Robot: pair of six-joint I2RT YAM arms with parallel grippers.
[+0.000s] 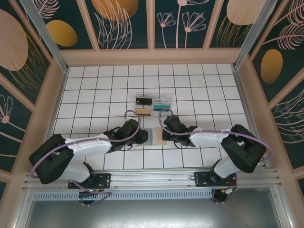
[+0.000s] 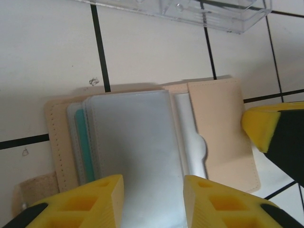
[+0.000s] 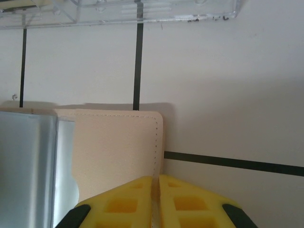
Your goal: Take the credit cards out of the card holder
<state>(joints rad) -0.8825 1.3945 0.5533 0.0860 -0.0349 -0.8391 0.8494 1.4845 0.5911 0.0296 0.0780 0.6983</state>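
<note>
Seen from above, two white robot arms reach inward and meet at the card holder (image 1: 156, 137), which lies open and flat near the middle of a white tiled table (image 1: 95, 85), just in front of a clear plastic tray (image 1: 166, 96) with a few small coloured pieces in its compartments. The right gripper (image 3: 156, 190) has its yellow fingers pressed together on the outer edge of the holder's tan flap, apparently pinching it so the wallet cannot slide or fold shut. The left gripper (image 2: 153, 190) hovers over the other half with its fingers apart, straddling a silvery grey inner panel, probably lining up to draw something out; it grips nothing. A thin teal strip (image 2: 83, 142), likely the edge of one of the credit cards, peeks from the slots beside that panel; whether the grey panel is itself a card or a sleeve cannot be told. The table has black grid lines and pale raised borders. Dark teal wall panels (image 1: 128, 21) with gold and pink plant prints enclose it.
</note>
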